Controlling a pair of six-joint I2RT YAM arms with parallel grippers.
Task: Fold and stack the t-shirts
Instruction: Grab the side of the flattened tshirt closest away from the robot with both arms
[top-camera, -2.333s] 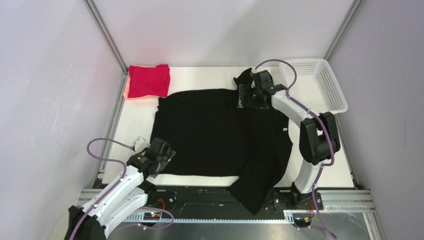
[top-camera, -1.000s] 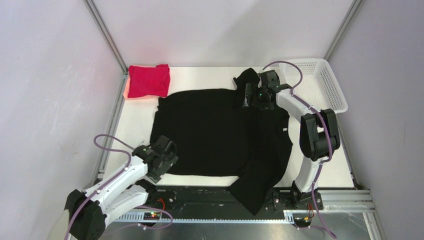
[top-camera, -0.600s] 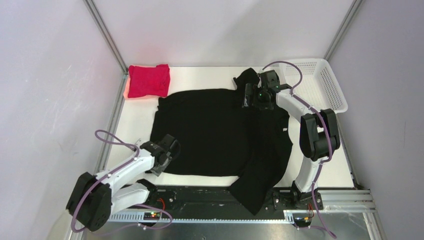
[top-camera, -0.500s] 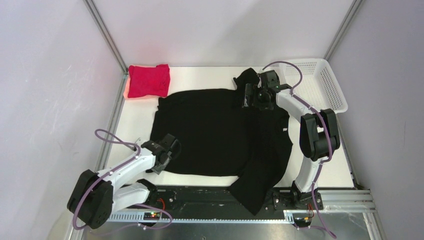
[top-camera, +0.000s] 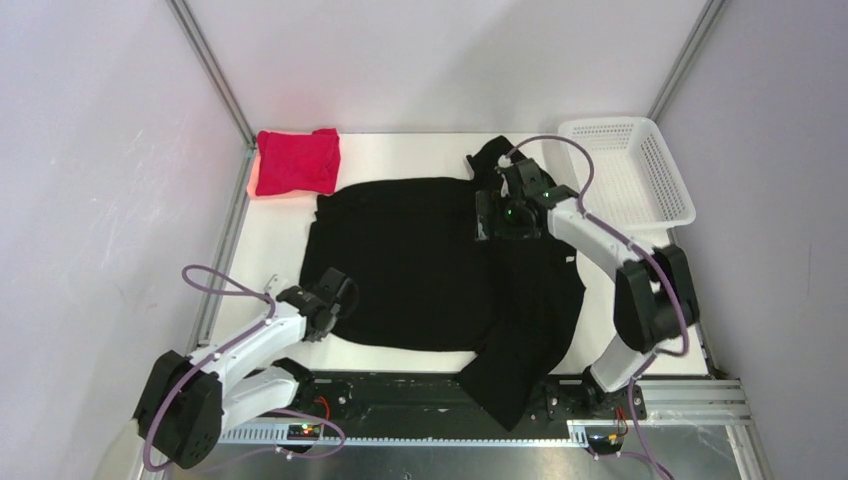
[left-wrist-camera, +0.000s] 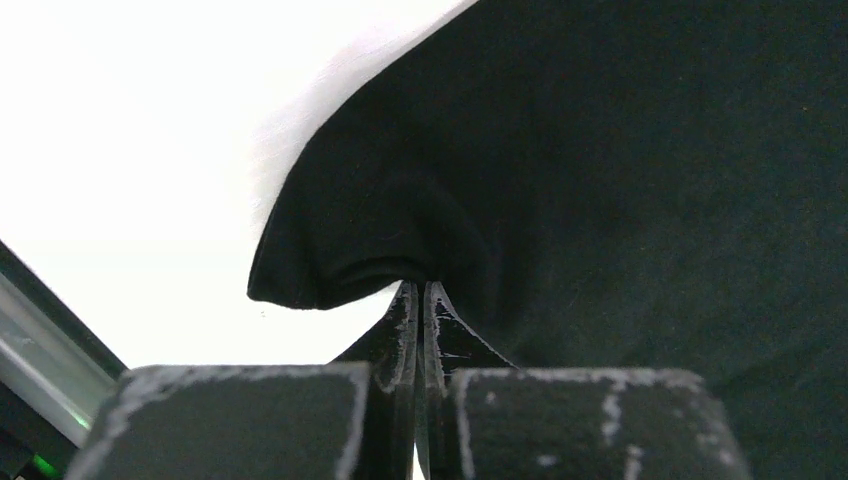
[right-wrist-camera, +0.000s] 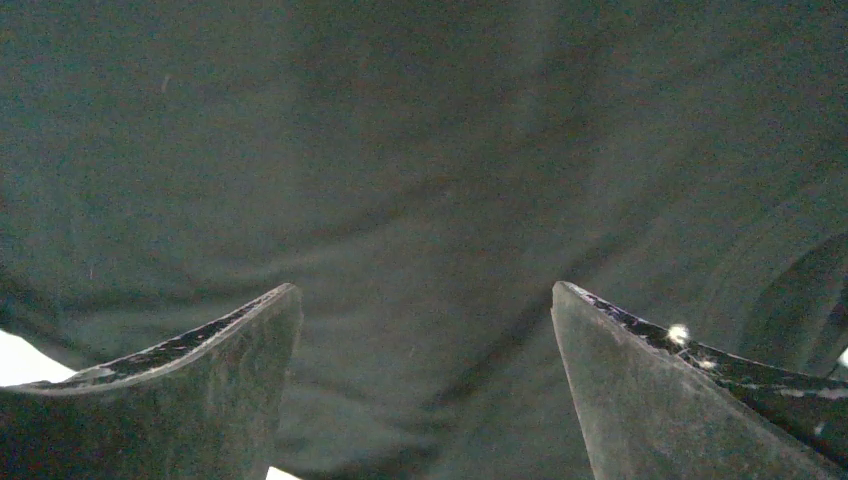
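setting: white table (top-camera: 270, 240) inside pale walls (top-camera: 430, 60), metal rail (top-camera: 420, 425) along the near edge, arm bases bolted there
black shirt, near part: one flap of the black shirt (top-camera: 420, 270) hangs over the table's near edge, right of centre, down onto the rail
left gripper: left gripper (top-camera: 335, 290) sits low at the shirt's near-left corner, jaws pinched together on the hem
left wrist view: fingers (left-wrist-camera: 403, 325) pressed flat against each other, black cloth bunched into a small fold right at the tips, white table to the left of it
black shirt, main part: spread flat across the middle of the table, right side laid out unfolded
right gripper: right gripper (top-camera: 495, 215) over the shirt's far-right part, jaws spread wide, holding nothing
right wrist view: both fingers well apart with black cloth filling the gap; cannot tell if the tips touch the cloth
red shirt: red shirt (top-camera: 297, 160) folded at the far-left corner, just beside the black shirt's far-left edge
basket: white mesh basket (top-camera: 672, 175) at the far-right corner, apart from both shirts
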